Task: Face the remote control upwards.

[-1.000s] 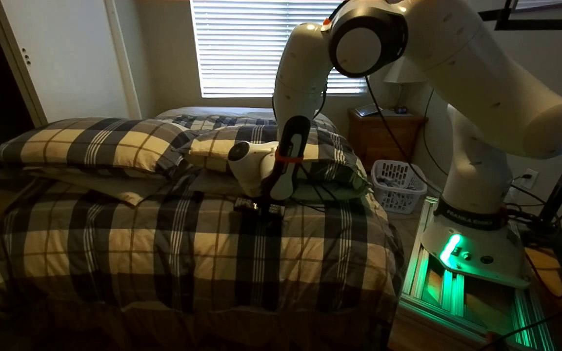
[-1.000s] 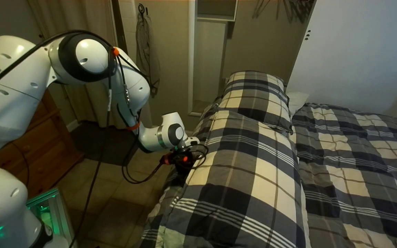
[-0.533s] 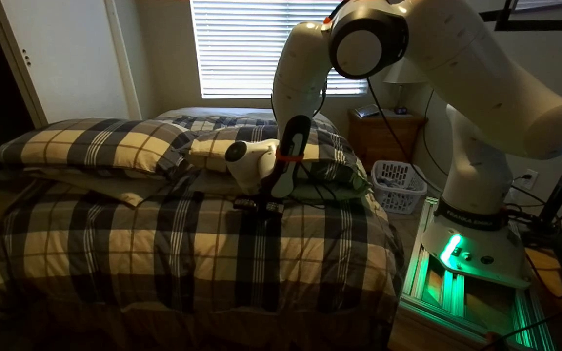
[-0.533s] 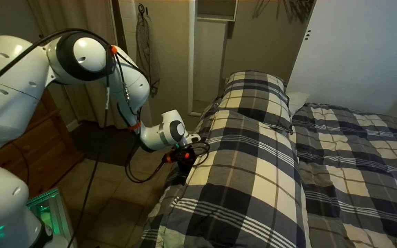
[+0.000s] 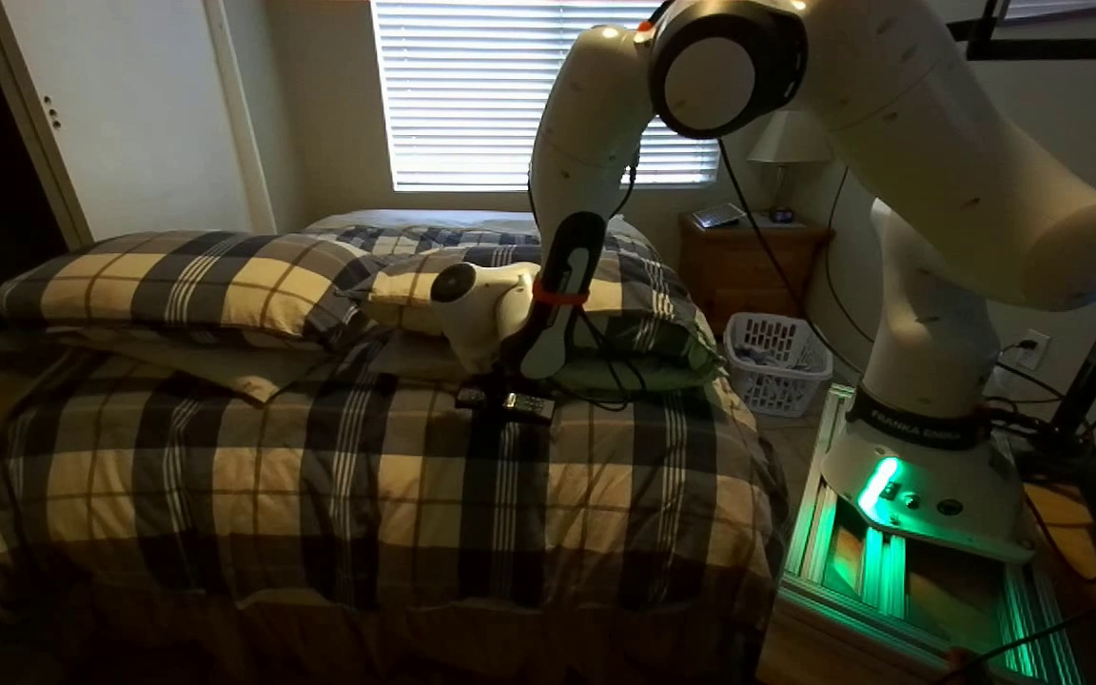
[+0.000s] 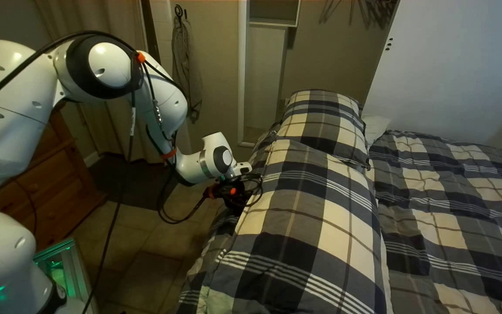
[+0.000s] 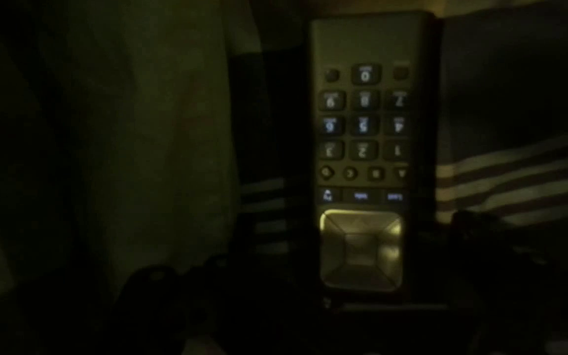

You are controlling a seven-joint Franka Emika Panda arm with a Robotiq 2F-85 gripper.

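Plaid bedding [image 5: 339, 514] bears the remote [image 7: 364, 161], blinds [image 5: 472, 95] beyond.

Gripper [image 7: 338, 238]: raised slightly in both exterior views, above the bed [image 5: 253, 466], inside its edges. Remote control [image 5: 529, 407]: visible face now paler in an exterior view.

The remote [image 7: 363, 160] lies on the duvet [image 5: 367, 514], under the tool [image 7: 340, 237]. In an exterior view, the right pillow [image 5: 405, 290] sits behind the remote, the left pillow [image 5: 177, 285] alongside; a basket [image 5: 781, 390] stands at right, a window [image 5: 472, 105] far behind.
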